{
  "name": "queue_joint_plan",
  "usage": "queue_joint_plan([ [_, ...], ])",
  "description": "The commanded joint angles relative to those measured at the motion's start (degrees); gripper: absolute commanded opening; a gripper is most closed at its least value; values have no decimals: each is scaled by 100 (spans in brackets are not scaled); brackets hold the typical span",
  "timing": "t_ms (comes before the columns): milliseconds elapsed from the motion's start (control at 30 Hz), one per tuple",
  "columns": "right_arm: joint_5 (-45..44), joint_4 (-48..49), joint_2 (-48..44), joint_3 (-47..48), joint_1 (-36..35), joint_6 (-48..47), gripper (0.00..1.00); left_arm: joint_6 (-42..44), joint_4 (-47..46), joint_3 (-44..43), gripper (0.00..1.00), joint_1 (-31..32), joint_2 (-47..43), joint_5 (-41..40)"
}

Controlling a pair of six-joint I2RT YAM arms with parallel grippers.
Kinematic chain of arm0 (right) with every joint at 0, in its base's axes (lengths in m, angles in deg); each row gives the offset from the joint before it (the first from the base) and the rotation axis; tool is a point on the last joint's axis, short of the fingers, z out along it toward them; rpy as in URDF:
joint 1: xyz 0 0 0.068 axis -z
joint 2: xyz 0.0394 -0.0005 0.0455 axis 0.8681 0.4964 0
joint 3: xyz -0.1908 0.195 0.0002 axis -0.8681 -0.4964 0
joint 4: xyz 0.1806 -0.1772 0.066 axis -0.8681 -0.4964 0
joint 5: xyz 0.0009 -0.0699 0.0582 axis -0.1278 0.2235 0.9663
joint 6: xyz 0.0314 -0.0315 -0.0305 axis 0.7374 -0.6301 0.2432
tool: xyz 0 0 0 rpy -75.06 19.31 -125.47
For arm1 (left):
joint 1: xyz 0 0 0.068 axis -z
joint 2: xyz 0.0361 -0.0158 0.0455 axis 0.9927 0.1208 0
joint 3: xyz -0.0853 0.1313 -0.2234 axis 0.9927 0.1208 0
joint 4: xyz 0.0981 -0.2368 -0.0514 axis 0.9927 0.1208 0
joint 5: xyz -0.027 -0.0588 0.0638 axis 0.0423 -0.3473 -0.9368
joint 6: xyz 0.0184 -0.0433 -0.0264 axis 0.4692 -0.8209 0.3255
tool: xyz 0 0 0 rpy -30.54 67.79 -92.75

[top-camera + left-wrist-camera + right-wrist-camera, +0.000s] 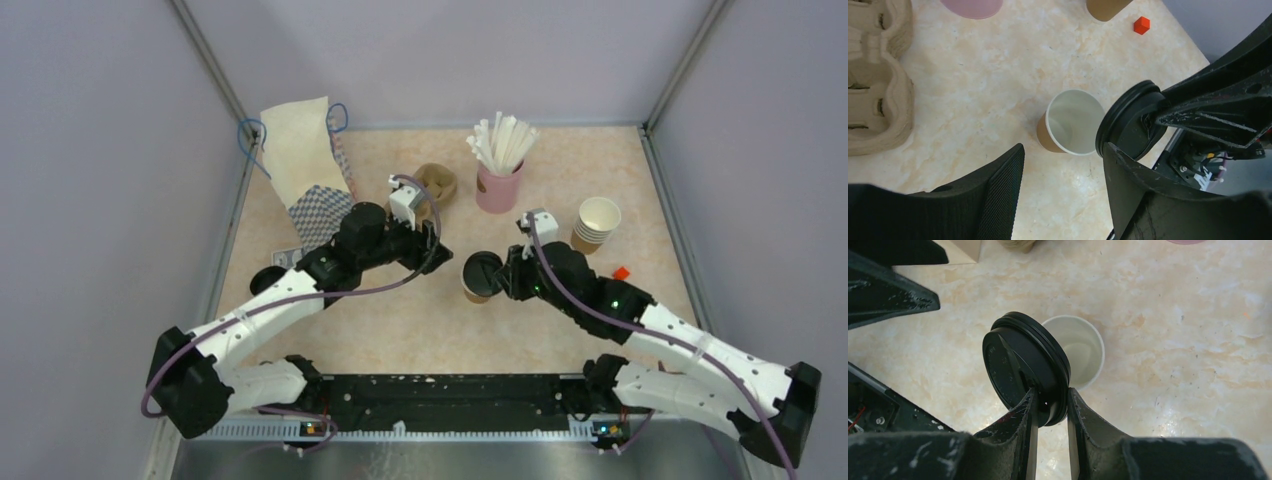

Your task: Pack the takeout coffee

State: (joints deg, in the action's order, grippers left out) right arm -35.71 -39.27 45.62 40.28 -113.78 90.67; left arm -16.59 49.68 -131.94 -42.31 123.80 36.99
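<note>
Kraft paper cup [1070, 122]: brown outside, white inside, upright on marbled beige surface [998, 75], mouth uncovered.
Black plastic lid [1128, 122]: round, tilted on edge just beside the cup's rim; contact with rim unclear. Pinched by right claw [1154, 117], entering from the right.
Left claw [1064, 150]: two black fingers in foreground, spread wide, clear of the cup.
Moulded pulp cup carrier [875, 85]: left edge.
Pink cup [973, 5], brown cup base [1105, 7]: top edge, cropped.
Small red block [1142, 25]: upper right.

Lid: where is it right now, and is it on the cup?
Right wrist view: the lid is pinched on edge in the right gripper, tilted at the open cup's rim and not seated, just right of the table's centre.
</note>
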Motion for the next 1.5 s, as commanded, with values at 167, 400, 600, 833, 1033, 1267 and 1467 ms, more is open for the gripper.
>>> queue_joint_plan([
  [167, 1788, -391, 1189, 955, 1441, 258, 0, 167, -135, 227, 64, 7, 1, -74],
  [400, 2480, -520, 1713, 1289, 1888, 218, 0, 163, -258, 280, 64, 14, 201, 93],
  [600, 2796, -529, 1988, 1251, 2074, 295, 0, 112, -321, 214, 62, 53, 441, 270],
  [833, 3028, -607, 2293, 1184, 2313, 260, 0, -52, -914, 176, 59, 108, 880, 509],
  [1033, 3072, -750, 2491, 1209, 2321, 225, 0, -122, -993, 31, 56, 127, 1200, 518],
  [1267, 3014, -794, 2607, 1262, 2364, 194, 7, -66, -984, -92, 56, 144, 1602, 624],
  [1467, 3032, -857, 2607, 1324, 2383, 172, 12, -37, -992, -154, 55, 161, 1818, 697],
])
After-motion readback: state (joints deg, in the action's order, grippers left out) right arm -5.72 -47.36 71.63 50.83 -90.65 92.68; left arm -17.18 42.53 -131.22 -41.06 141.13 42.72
